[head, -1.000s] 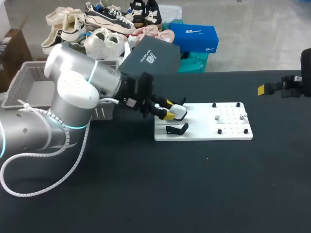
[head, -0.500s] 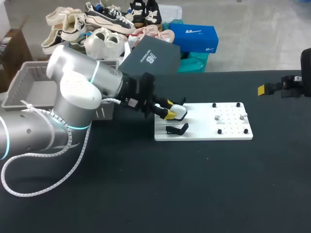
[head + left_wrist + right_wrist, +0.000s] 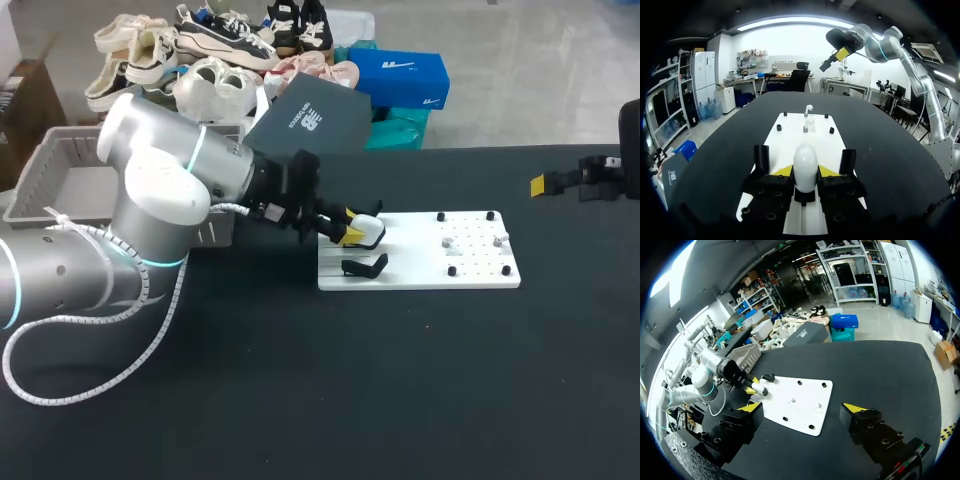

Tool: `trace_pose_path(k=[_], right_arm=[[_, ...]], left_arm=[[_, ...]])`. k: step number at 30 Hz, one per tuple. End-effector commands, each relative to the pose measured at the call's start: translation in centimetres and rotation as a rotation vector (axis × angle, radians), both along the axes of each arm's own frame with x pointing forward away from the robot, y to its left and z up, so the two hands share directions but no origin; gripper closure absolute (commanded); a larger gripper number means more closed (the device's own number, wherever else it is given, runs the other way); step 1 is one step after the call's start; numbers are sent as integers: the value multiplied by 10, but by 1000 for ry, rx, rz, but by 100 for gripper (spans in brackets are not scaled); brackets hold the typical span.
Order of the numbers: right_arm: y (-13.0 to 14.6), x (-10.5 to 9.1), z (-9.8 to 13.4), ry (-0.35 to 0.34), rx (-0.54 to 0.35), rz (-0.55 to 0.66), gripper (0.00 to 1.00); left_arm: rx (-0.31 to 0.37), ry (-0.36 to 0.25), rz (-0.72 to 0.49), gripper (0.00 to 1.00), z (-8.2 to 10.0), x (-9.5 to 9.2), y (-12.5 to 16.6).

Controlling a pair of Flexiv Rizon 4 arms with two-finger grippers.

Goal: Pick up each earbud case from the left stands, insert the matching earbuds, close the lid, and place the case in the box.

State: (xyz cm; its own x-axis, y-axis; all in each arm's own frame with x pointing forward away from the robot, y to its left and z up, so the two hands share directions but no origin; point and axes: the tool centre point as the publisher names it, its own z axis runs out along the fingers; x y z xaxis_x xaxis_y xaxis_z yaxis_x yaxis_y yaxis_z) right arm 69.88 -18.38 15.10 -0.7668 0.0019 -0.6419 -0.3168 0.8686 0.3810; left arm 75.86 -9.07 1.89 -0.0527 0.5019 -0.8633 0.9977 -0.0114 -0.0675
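The step in hand is, as I judge, the very first one: taking the white earbud case (image 3: 805, 159) off its stand at the left end of the white board (image 3: 420, 272). The left gripper (image 3: 805, 173) has its yellow tips pressed on the case from both sides, so the jaws are clenched on it, and in the head view the case sits low over the board's left end, w/ no clear lift to see. Just in front of it is a black holder piece (image 3: 365, 266); I cannot tell if it is an empty stand or a 2nd case. The right gripper (image 3: 801, 410) hangs near the table's far right edge, well apart from the board, its jaws spread wide and w/o anything in them. The white earbuds (image 3: 808, 111) stand among the black pegs at the board's other end, untouched. Next move prob. calls for a straight lift so the case comes free of the stand w/o tilting, then bringing it toward the buds, lid side reachable for the right arm. The grey box (image 3: 45, 150) waits beside the left arm, nothing seen in it.
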Motion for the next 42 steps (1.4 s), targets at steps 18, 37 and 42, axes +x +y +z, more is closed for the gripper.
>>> trace_pose_path(k=[18, 37, 42], right_arm=[[-1, 1, -1, -1, 3, 5, 0], [-1, 1, -1, -1, 3, 5, 0], [-1, 1, -1, -1, 3, 5, 0]], left_arm=[[-164, -31, 4, 100, 75, -21, 11], [-324, 4, -11, 100, 139, -94, 1], [-342, -25, 9, 100, 143, -102, 1]])
